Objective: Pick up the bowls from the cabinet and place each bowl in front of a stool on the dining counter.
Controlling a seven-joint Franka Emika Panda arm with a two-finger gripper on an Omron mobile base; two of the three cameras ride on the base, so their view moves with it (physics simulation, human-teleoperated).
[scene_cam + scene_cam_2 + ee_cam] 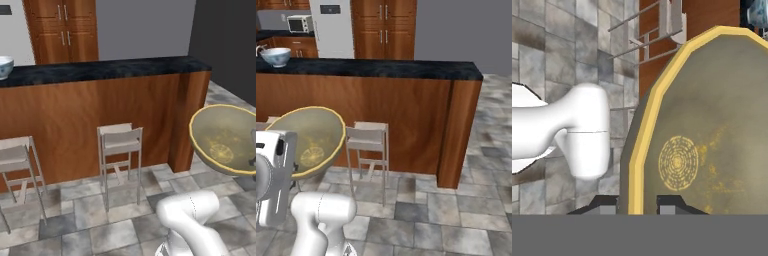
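The olive-tan bowl (225, 137) with its yellowish rim hangs tilted in the air to the right of the stools, its inside facing the cameras. My gripper (637, 204) is shut on its rim, one dark fingertip (604, 205) outside and the other inside the bowl (712, 140). The same bowl (308, 140) sits low at the left of the right base view. The white bowl with the blue pattern (5, 66) stands upright on the dining counter (110, 69) at its far left end; it also appears as the white bowl (276, 56) on the counter (406, 69). The cabinet is in view behind the counter.
Two pale stools (120, 142) (15, 157) stand against the counter's wood front, one of them (368, 137) just right of the held bowl. Behind the counter are the tall wooden pantry (62, 30), a white fridge (331, 27) and a microwave (298, 22). Grey tiles cover the floor (456, 210).
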